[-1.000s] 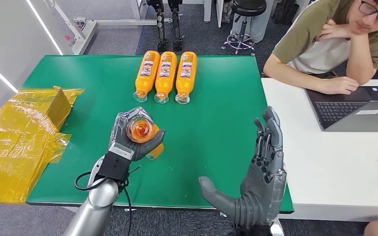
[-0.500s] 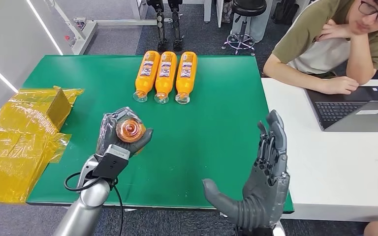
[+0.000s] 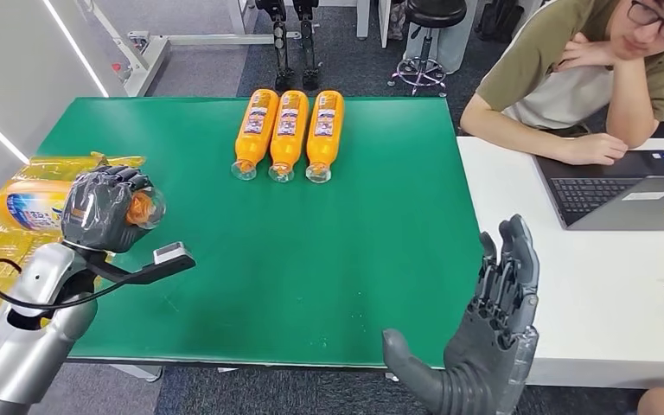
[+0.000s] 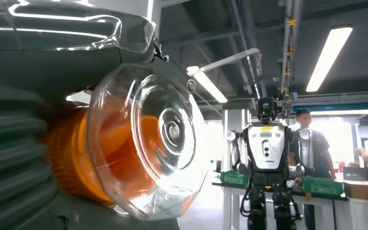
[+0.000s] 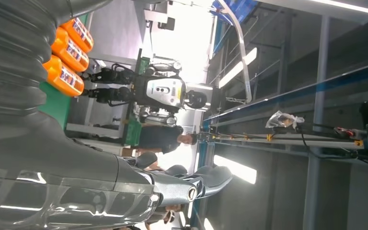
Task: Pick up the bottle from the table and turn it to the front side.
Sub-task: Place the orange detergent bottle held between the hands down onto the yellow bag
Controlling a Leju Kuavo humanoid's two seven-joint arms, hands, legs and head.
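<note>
Over the green worktop's (image 3: 225, 294) left edge, the left hand (image 3: 104, 207) grips the orange bottle (image 3: 30, 207), blue label showing, writing unreadable. Three bottles (image 3: 287, 134) lie side by side far back. Right hand (image 3: 488, 346) hovers, fingers spread, empty. At the left wrist, the bottle's clear cap end sits clasped.

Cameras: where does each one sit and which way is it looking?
Head view: high on the body, looking down at the green table; both arms show.
Left wrist view: behind the left hand, facing its held bottle and the hall.
Right wrist view: behind the open right hand, facing the hall.
Head and right wrist share the three lying bottles.
</note>
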